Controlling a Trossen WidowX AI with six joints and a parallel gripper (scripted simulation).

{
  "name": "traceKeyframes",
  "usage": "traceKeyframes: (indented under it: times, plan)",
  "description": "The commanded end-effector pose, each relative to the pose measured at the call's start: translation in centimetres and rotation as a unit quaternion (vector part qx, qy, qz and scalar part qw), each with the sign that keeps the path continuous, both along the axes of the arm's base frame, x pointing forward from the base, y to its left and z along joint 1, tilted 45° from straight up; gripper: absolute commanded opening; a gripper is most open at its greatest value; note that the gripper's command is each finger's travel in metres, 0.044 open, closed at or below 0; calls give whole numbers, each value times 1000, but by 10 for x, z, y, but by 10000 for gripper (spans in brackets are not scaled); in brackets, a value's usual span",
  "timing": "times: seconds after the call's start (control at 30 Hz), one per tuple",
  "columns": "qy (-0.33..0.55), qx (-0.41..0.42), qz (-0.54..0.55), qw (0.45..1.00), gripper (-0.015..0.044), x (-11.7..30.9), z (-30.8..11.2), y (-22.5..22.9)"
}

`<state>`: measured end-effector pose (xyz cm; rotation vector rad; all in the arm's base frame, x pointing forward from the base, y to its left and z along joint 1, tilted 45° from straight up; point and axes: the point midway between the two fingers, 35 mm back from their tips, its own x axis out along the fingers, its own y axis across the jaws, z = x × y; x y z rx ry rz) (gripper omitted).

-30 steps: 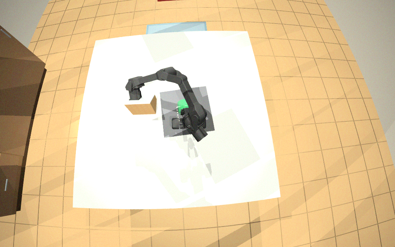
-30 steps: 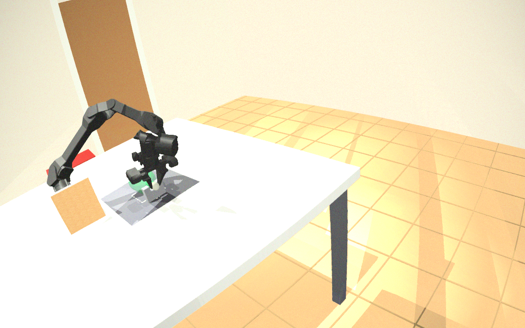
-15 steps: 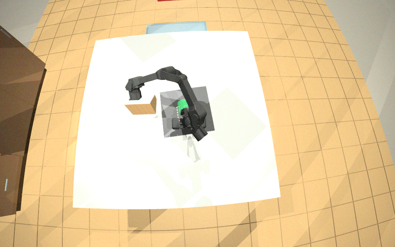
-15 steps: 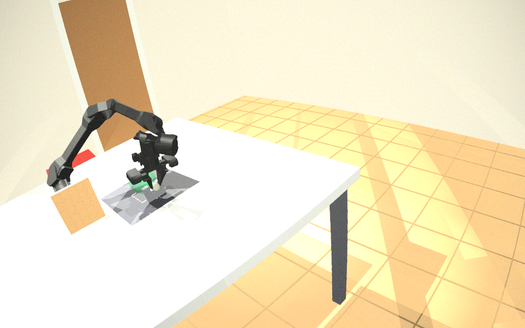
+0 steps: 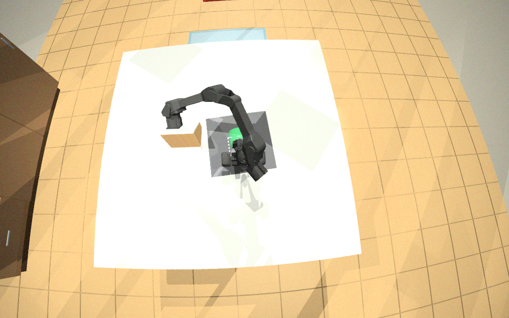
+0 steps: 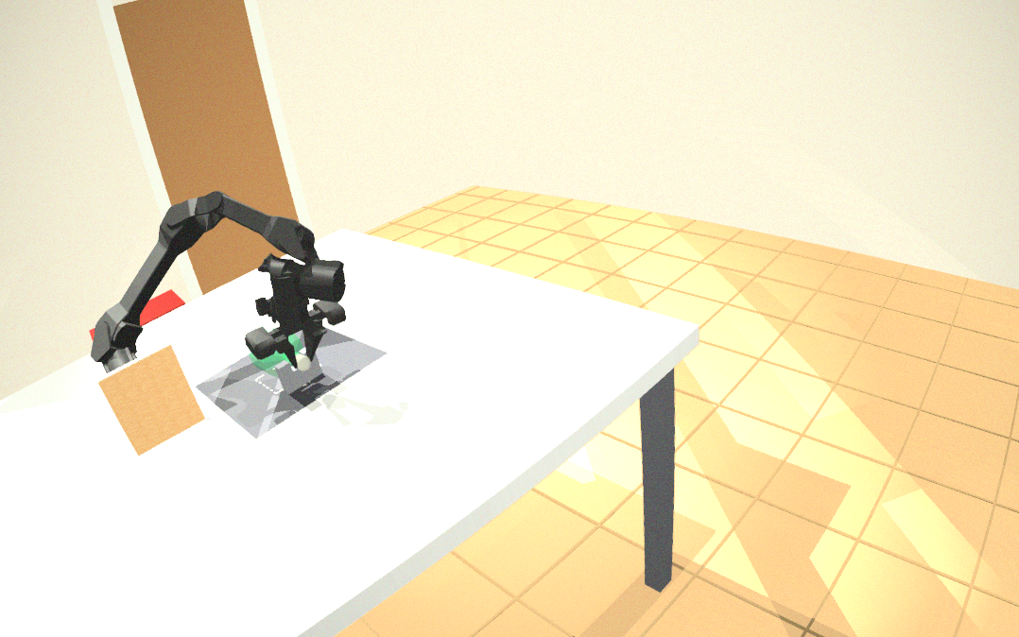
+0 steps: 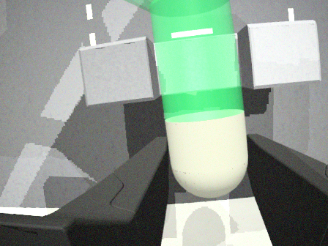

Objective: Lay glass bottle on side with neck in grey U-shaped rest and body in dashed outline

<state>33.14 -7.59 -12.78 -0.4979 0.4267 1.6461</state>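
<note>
A white table (image 5: 157,224) (image 6: 465,360) with a thick edge stands on a floor of square tan tiles (image 5: 412,149) (image 6: 788,360), pale walls beyond. On it lies a flat dark-grey mat (image 5: 268,149) (image 6: 353,351) (image 7: 22,121), crossed by hard-edged patches of light and shadow.

The step in hand looks like the last of the lowering. The black parallel-jaw gripper (image 5: 240,159) (image 6: 302,352) (image 7: 206,146) is closed on the cream, round-ended top of the translucent green glass bottle (image 5: 235,133) (image 6: 263,360) (image 7: 198,69). The bottle lies roughly level over the mat, its neck running between the two blocky prongs of the grey U-shaped rest (image 7: 117,73), its wide body pointing away from the fingers. Whether the neck bears on the rest, and whether the body touches the mat, I cannot tell; parts of the white dashed outline (image 5: 228,144) (image 6: 260,384) (image 7: 89,12) show near the body, though the fit is not fully in view.

Next, I judge, comes a slow settling until neck and body are both supported, then an even, gentle opening and a straight lift. Letting go early could drop the glass; a sideways brush could roll or knock it.

The glass looks smooth and tubular at the neck, the cream end matte and domed. The prongs are square-edged blocks, the fingers dark, tapering wedges.
</note>
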Motion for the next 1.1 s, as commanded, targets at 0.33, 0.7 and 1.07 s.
traceKeyframes:
  times: [0.33,0.7,1.07]
  plan:
    - [0,0,0,1000,247,0,0,0]
    - [-17,-25,2,1000,440,1,12,-9]
    - [-66,-106,3,992,440,0,61,-49]
